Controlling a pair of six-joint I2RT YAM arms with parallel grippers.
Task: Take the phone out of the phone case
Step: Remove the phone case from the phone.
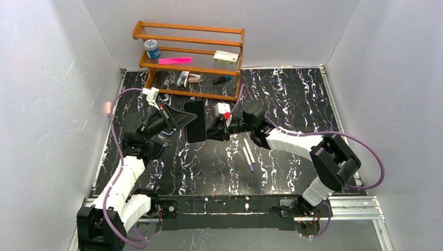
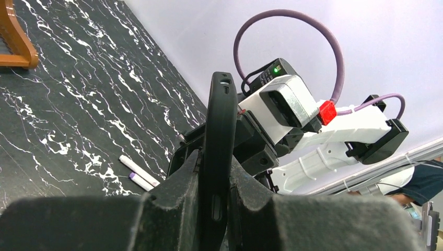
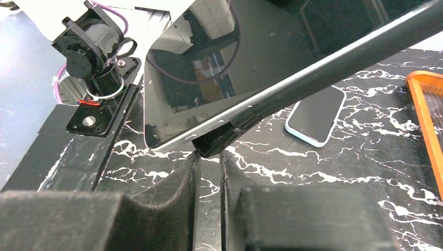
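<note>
Black marble table (image 1: 292, 172), white walls, shelf (image 1: 190, 57) behind. Left gripper (image 1: 182, 119) clamped on cased phone (image 1: 195, 123), aloft between arms. Right gripper (image 3: 209, 157) nearly closed at case (image 3: 224, 137) corner; grip unclear. Step: peeling case. Next: firm pinch, pull corner off while left holds.

Glossy phone (image 3: 209, 68), matt phone case (image 2: 219, 141)

We are seeing a black phone case (image 2: 219, 136) and a table (image 1: 292, 94) showing black marble with white veins. We are also noticing an orange-brown rack (image 1: 188, 27), a bright pink strip (image 1: 175, 60), a blue jar (image 1: 152, 49) and white pens (image 1: 249, 151) tipped purple.
</note>
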